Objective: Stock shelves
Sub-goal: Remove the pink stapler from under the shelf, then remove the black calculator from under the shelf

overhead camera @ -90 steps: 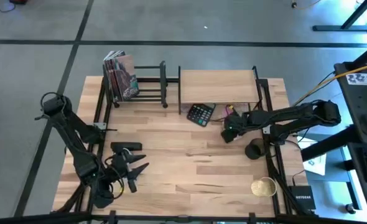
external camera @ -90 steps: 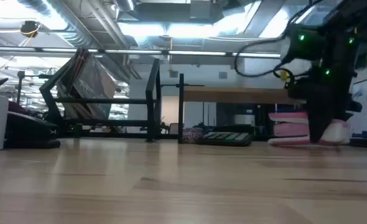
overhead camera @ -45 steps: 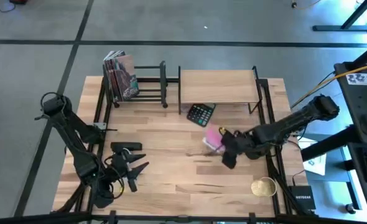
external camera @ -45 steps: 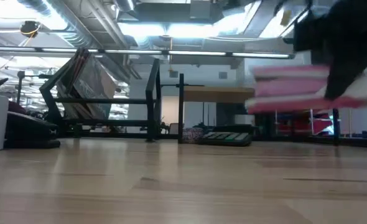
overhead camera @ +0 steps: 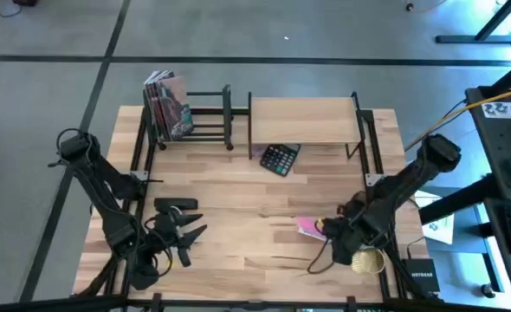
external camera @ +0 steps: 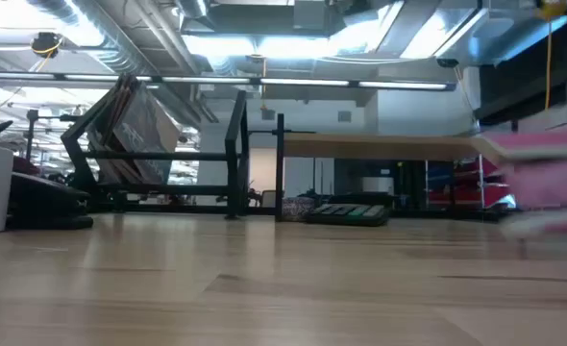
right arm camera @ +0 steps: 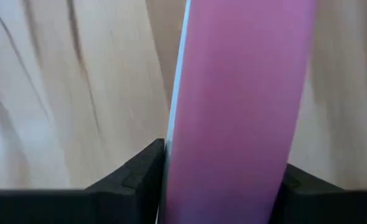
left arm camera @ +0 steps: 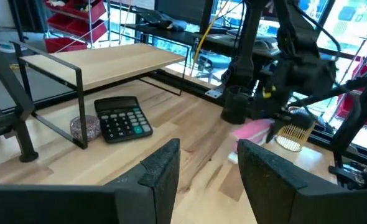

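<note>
Now the right gripper (overhead camera: 325,232) is clamping a pink book (overhead camera: 307,227) at the table's (overhead camera: 238,217) 4 o'clock area.

Flat, pink-covered with a pale page edge, it is sitting squeezed between the dark fingers (right arm camera: 134,177), lifted off the wood. At 12 o'clock the light-wood board shelf (overhead camera: 304,120) on black uprights is standing beside the black bar rack (overhead camera: 205,113), which is holding leaning magazines (overhead camera: 171,104); a calculator (overhead camera: 280,159) is lying before the shelf. At 8 o'clock the left gripper (overhead camera: 186,234) is resting with its fingers apart.

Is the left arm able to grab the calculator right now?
Probably yes. The left end effector is open and holds nothing, and bare table lies between it and the calculator, which sits in the open beside the wooden shelf.
</note>
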Controlling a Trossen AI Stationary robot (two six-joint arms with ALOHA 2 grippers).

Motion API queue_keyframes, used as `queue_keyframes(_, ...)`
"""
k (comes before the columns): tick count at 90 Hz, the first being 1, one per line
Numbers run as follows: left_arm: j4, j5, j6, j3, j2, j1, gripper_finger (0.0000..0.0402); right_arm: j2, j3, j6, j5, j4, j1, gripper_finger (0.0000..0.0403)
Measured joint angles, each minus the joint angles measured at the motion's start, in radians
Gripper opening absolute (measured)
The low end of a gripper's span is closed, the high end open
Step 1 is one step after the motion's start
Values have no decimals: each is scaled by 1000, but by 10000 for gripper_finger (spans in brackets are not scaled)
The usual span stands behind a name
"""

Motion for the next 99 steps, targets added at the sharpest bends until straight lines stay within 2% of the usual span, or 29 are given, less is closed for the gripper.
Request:
queue_keyframes(28,0,2,4,0,0,18,143,23,0,25,-48,-57,65,175)
queue_keyframes(45,0,12,6,0,0,25,143,22,0,1,-107,-73,59,188)
queue_keyframes(54,-1,11,7,0,0,26,143,22,0,-1,-172,-91,39,193)
queue_keyframes(62,-1,12,7,0,0,29,143,22,8,-1,-230,-135,9,194)
queue_keyframes(68,-1,12,7,0,0,32,143,22,34,-12,-232,-191,-14,194)
queue_keyframes(80,-2,15,8,0,0,41,143,22,132,-76,-146,-321,-47,194)
queue_keyframes(99,-3,15,13,0,0,43,143,22,306,-155,127,-428,-51,195)
